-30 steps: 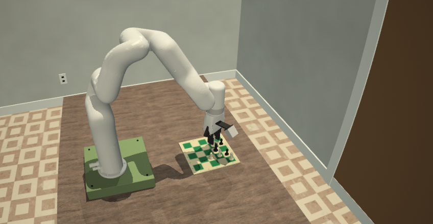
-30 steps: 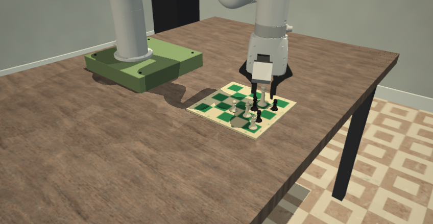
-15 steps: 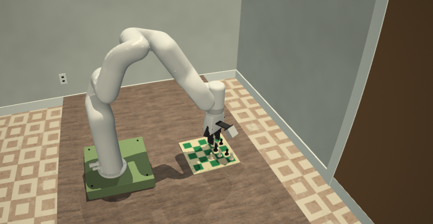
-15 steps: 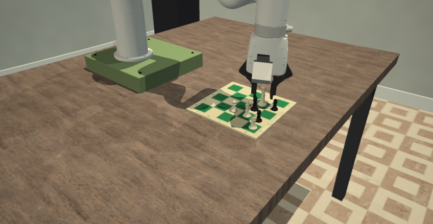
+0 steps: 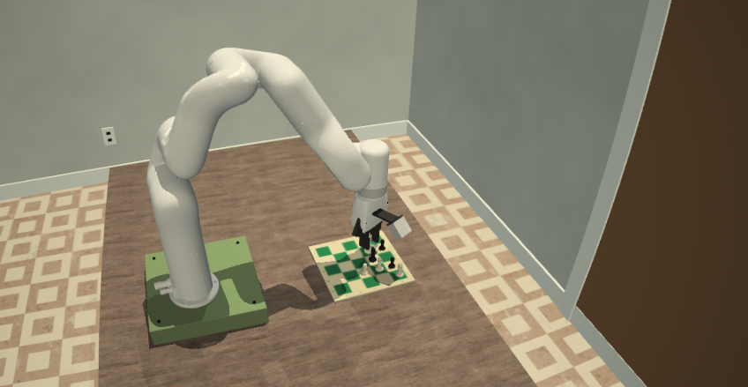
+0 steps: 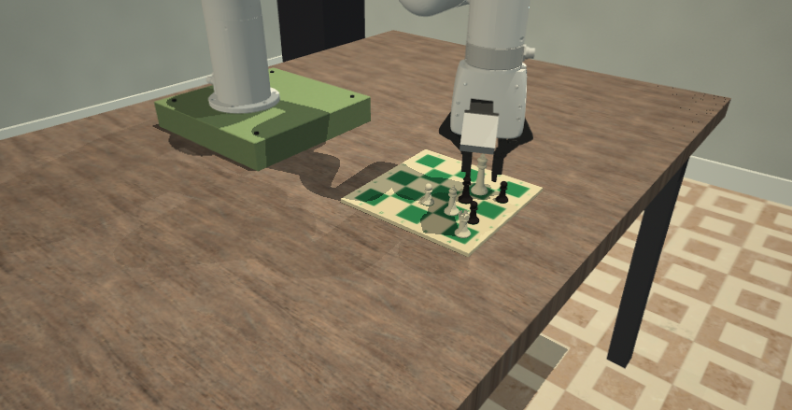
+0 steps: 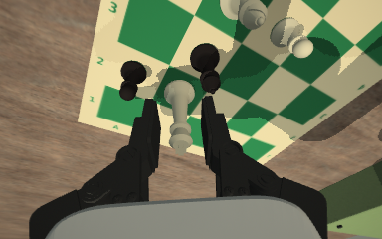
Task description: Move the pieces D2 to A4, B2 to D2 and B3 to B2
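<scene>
The green and cream chessboard [image 5: 335,270] [image 6: 377,197] [image 7: 153,25] lies on the wooden table. My gripper [image 5: 369,239] [image 6: 481,175] [image 7: 180,112] is low over the board's corner near the 1 and A marks. Its fingers are open and straddle a tall white piece [image 6: 480,177] [image 7: 179,115], with a small gap on each side. That piece stands upright on a green square in row 2. A black pawn [image 7: 130,80] [image 6: 502,190] stands just left of the fingers in the wrist view. A taller black piece [image 7: 207,65] [image 6: 465,189] stands just beyond the tip of the right finger.
Two white pieces [image 7: 250,12] [image 7: 289,35] stand farther up the board. More pieces [image 6: 451,200] [image 6: 462,222] [image 6: 473,212] cluster by the board's near edge in the exterior view. The arm's green base [image 5: 230,267] [image 6: 300,122] sits beside the board. The table edge [image 6: 583,273] runs close by.
</scene>
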